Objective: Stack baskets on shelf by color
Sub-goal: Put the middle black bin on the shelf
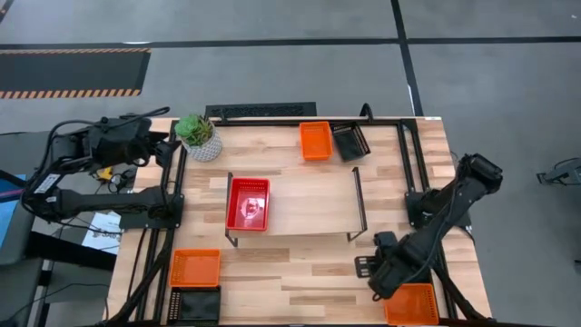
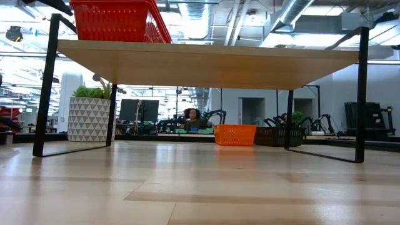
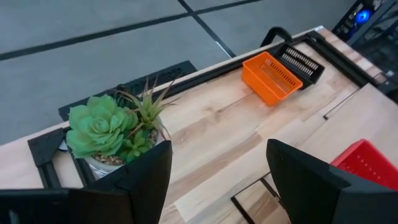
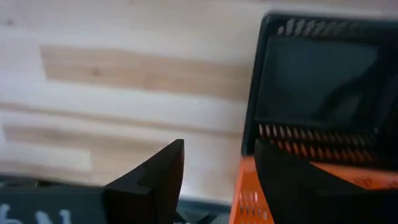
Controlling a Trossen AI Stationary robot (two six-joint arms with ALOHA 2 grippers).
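Grey concrete flooring surrounds the light-wood counter (image 1: pixel 300 272), on which the shelf (image 1: pixel 309 204) stands near the centre. A red basket (image 1: pixel 248 203) sits on the shelf's nine-o'clock end. Toward twelve o'clock on the counter, an orange basket (image 1: pixel 316 141) lies just beside a black basket (image 1: pixel 350 142), which sits tilted. At about seven o'clock another orange basket (image 1: pixel 195 269) lies next to a second black basket (image 1: pixel 195 302) at the counter's edge. Near five o'clock a third orange basket (image 1: pixel 411 303) rests at the corner, and the right gripper (image 1: pixel 388 277) is above its far-left corner; in the right wrist view its fingers (image 4: pixel 152 180) stand apart, one outside the basket and the other over its orange wall, with a black basket just beyond. The left gripper (image 3: pixel 217 180) waits off the counter at ten o'clock, fingers spread, beside the white pot with a green plant (image 1: pixel 199 136).
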